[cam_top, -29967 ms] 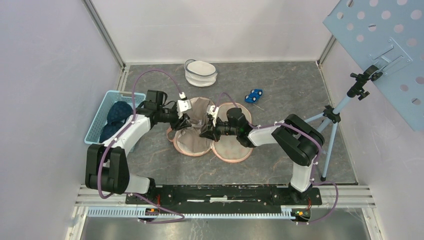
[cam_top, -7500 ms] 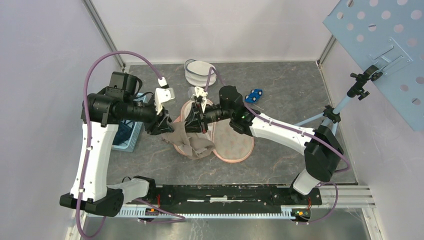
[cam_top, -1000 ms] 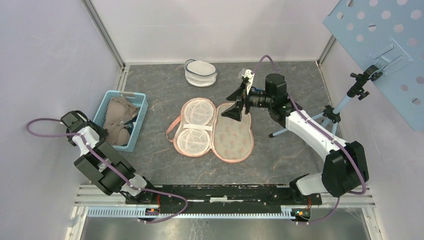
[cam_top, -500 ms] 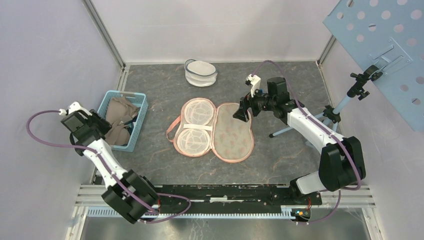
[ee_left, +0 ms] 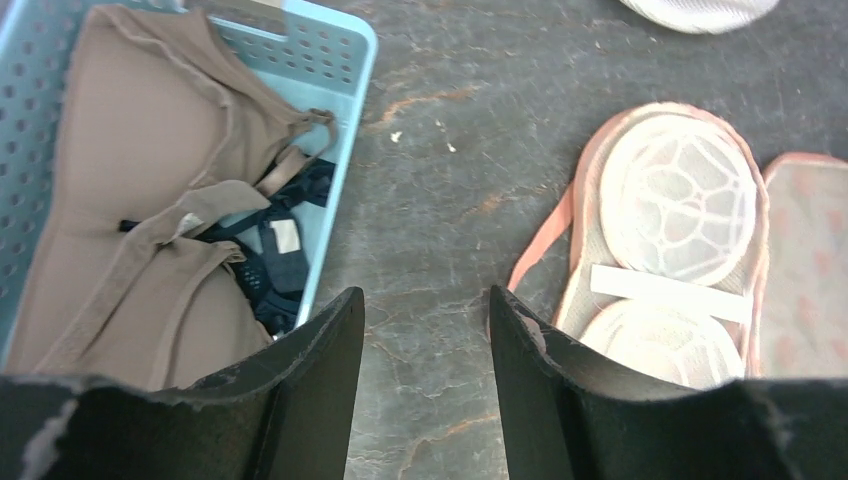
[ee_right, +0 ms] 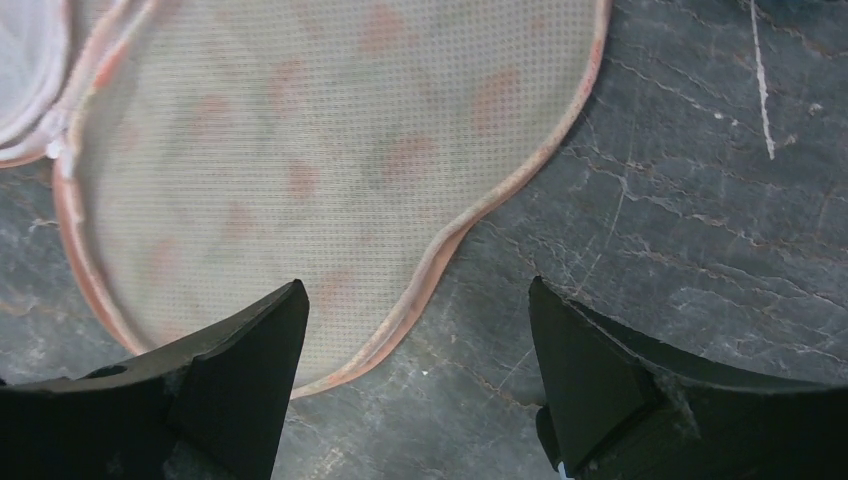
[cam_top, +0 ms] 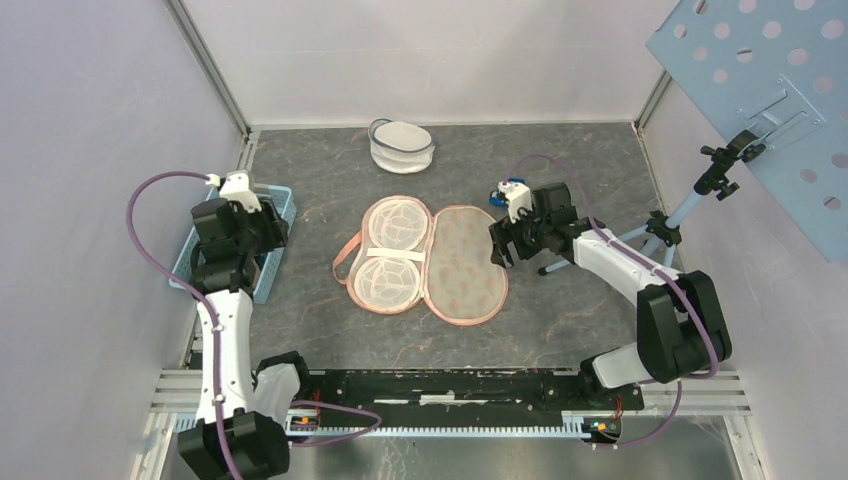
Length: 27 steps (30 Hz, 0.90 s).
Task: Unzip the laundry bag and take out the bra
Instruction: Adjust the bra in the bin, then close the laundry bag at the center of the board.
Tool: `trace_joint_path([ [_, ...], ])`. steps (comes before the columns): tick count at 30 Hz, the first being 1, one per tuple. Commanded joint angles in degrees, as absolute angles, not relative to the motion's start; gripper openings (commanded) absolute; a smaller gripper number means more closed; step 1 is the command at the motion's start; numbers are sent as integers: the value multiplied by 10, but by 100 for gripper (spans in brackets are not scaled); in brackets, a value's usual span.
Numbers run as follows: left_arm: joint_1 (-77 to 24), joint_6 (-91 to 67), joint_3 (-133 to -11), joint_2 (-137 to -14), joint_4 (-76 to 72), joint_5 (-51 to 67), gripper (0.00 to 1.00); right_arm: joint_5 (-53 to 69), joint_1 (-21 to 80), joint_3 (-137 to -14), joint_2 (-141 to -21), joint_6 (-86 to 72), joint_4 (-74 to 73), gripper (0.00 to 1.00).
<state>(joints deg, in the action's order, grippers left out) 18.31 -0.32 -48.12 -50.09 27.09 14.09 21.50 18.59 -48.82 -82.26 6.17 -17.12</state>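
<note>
**Laundry bag** (cam_top: 420, 262): unzipped and spread flat in two lobed halves at mid-table (cam_top: 580, 160), pink-orange trim all round.
- Top view: both halves together.
- Left wrist view: the left half, with two white mesh cups and a white strap across them, and the edge of the right half.
- Right wrist view: the right half and a corner of the left, close enough to show the fine weave and faint orange patches.

**Bra** (ee_left: 130, 200): beige, out of the bag, lying in the blue basket (ee_left: 345, 100) at the table's left edge.
- It lies on top of a dark garment (ee_left: 270, 275).
- Seen only from the left wrist; in the top view the left arm covers most of the basket.

**Label**: a small tan tag (ee_left: 285, 235) on the dark garment, its print too small to read.

**Left gripper** (ee_left: 425, 310): jaws partly apart with nothing between them. It is poised over bare table between basket and bag.

**Right gripper** (ee_right: 417, 290): jaws spread wide and empty, above the right rim of the bag's right half.

**Top view only:**
- A round white mesh pouch (cam_top: 401, 143) near the back wall.
- A tripod (cam_top: 690, 205) at the right.
- A blue panel with holes (cam_top: 770, 90) at the upper right.

**Right wrist only:** a thin white scratch (ee_right: 760, 80) on the tabletop.
</note>
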Motion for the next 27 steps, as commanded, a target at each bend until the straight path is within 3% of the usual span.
trace_joint_path([
  [1, 143, 28, -488, -510, 279, 100, 56, 159, 184, -489, -844, 71, -163, 85],
  [6, 126, 23, -479, -509, 279, 89, 56, 160, 184, -495, -882, 62, -152, 79],
  [15, 118, 12, -468, -500, 270, 80, 56, 210, 185, -488, -924, 43, -128, 51],
  [23, 116, 6, -472, -503, 269, 78, 56, 224, 192, -499, -972, 40, -129, 38],
  [27, 116, 6, -473, -503, 269, 74, 56, 210, 191, -522, -974, 46, -151, 19],
])
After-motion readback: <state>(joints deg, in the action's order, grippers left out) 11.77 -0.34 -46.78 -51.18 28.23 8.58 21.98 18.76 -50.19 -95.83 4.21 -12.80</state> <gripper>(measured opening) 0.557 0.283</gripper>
